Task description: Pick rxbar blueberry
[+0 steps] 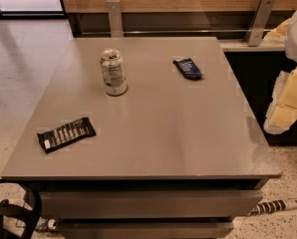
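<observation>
The rxbar blueberry (188, 68) is a small flat dark-blue wrapper lying at the far right of the grey table (163, 133). My gripper (286, 106) shows as a pale white and yellow shape at the right edge of the view, off the table's right side and well apart from the bar. It holds nothing that I can see.
A green and white can (113, 72) stands upright at the far left of centre. A longer black bar with white lettering (66, 134) lies near the front left edge. A wooden wall with metal brackets (258, 21) runs behind the table. A dark chair part (14, 213) is at the lower left.
</observation>
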Robot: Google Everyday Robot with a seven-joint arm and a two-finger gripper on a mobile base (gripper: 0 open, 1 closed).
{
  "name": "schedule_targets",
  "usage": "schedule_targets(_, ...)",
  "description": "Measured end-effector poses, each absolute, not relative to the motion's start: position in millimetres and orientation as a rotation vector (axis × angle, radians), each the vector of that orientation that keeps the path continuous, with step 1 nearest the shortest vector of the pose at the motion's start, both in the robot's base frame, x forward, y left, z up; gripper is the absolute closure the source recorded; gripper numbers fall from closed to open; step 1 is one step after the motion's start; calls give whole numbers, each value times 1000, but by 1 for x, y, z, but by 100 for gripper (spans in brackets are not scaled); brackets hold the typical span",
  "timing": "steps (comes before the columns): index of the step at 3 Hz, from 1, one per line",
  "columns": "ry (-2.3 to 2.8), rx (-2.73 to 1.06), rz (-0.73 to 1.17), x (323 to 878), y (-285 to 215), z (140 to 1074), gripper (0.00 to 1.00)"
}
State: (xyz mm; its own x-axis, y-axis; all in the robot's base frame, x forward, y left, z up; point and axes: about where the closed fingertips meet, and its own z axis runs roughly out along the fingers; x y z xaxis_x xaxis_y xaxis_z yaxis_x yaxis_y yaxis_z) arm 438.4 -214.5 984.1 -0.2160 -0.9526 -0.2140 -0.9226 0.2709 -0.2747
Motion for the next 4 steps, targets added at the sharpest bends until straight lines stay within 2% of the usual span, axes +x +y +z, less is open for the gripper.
schedule_targets(1,2210,-1710,-125,438,-215,984,0)
schedule_targets(2,2213,-1607,-100,462,-225,985,0)
schedule_targets(4,2200,-1120,67,558,-247,982,0)
